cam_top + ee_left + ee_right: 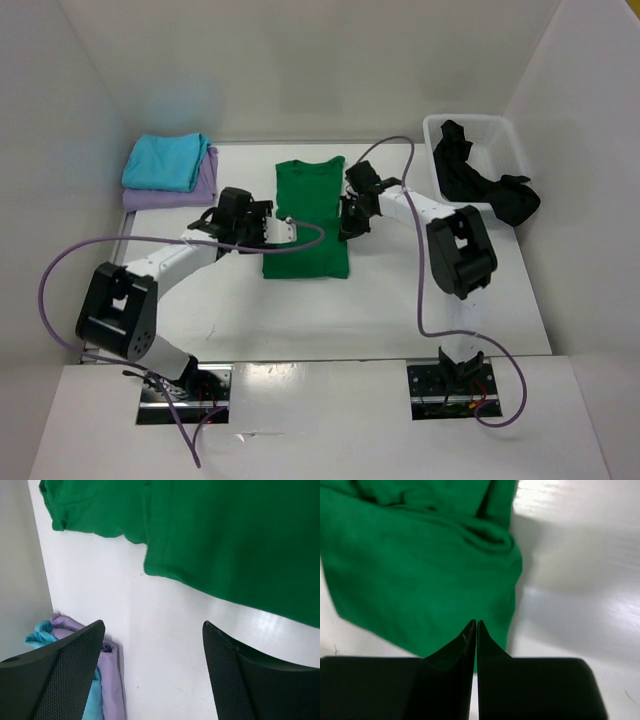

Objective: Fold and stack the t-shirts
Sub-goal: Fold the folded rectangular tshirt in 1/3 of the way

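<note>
Left gripper [152,630] jaws open and empty, right gripper [476,623] jaws closed on nothing visible; best to pinch the bright green cloth t-shirt [308,215], centre of white tabletop [330,310], at both side edges evenly before folding.

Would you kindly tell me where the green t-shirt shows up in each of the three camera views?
Top external: green t-shirt at the centre of the picture.
Left wrist: the t-shirt fills the upper right.
Right wrist: the t-shirt fills the upper left.
Shared landmark: the white table beneath it, in all three.
</note>
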